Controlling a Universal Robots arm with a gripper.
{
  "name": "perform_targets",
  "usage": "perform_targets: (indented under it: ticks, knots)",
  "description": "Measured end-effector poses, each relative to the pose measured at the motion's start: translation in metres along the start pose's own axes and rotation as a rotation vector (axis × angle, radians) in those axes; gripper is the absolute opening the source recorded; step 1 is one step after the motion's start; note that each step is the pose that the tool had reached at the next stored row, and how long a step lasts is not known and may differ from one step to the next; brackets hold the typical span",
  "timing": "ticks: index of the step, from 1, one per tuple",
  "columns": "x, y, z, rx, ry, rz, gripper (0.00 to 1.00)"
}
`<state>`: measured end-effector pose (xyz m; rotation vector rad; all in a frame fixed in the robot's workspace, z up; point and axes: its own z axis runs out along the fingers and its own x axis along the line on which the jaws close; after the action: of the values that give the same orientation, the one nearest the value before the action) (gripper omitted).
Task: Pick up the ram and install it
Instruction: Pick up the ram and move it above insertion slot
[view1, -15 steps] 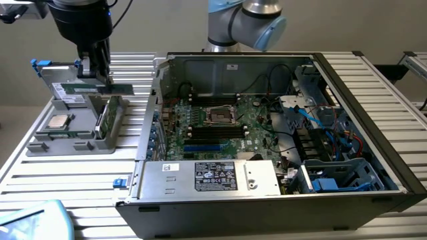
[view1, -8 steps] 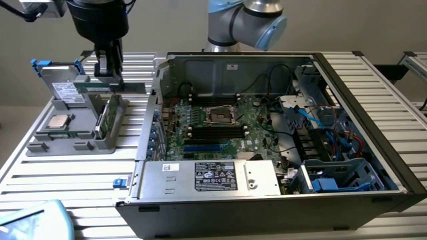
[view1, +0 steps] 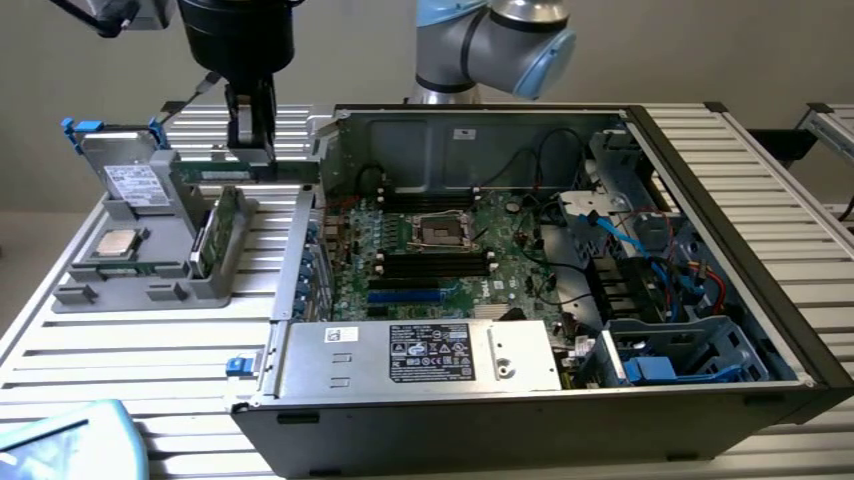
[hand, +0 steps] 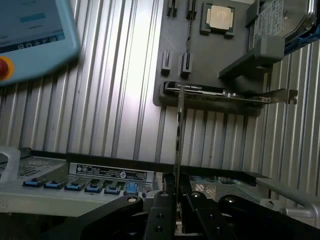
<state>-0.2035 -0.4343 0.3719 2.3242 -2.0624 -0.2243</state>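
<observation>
The tool (view1: 250, 148) pinches the ram (view1: 287, 170) mid-length, holding it level above the table (view1: 160, 350). The ram's long axis runs crosswise to the tool and roughly parallel to the slots (view1: 430, 262), which lie lower and sideways of the tool, inside the case (view1: 400, 150).

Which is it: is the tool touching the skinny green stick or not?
Touching. In the wrist view the ram is seen edge-on, its middle pinched in the tool, with no gap on either side.
</observation>
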Motion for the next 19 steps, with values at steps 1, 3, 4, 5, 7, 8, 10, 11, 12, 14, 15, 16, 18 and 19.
perform_targets:
  ticks: [1,3,4,5,7,8,10,11,12,14,15,16,18,19]
  knots:
    - [0.0,-0.0036,-0.001,-0.0004,0.0002,-0.001,0.14]
    - [0.001,-0.0112,-0.0031,-0.001,0.0004,-0.004,0.14]
    - [0.002,-0.0147,-0.0041,-0.0013,0.0005,-0.005,0.14]
    - [0.002,-0.0184,-0.0051,-0.0017,0.0007,-0.007,0.14]
    - [0.003,-0.0259,-0.0072,-0.0023,0.0009,-0.009,0.14]
    - [0.003,-0.0297,-0.0082,-0.0026,0.001,-0.01,0.14]
    - [0.004,-0.0372,-0.0103,-0.0032,0.0012,-0.013,0.14]
    - [0.004,-0.041,-0.0113,-0.0035,0.0014,-0.014,0.14]
    - [0.005,-0.0447,-0.0123,-0.0039,0.0015,-0.015,0.14]
    - [0.005,-0.0522,-0.0143,-0.0049,0.0017,-0.018,0.14]
    - [0.006,-0.0559,-0.0151,-0.0053,0.0017,-0.019,0.14]
    - [0.006,-0.0596,-0.016,-0.0059,0.0019,-0.02,0.14]
    - [0.007,-0.067,-0.0178,-0.0071,0.002,-0.023,0.14]
    - [0.007,-0.0708,-0.0186,-0.0077,0.0021,-0.024,0.14]
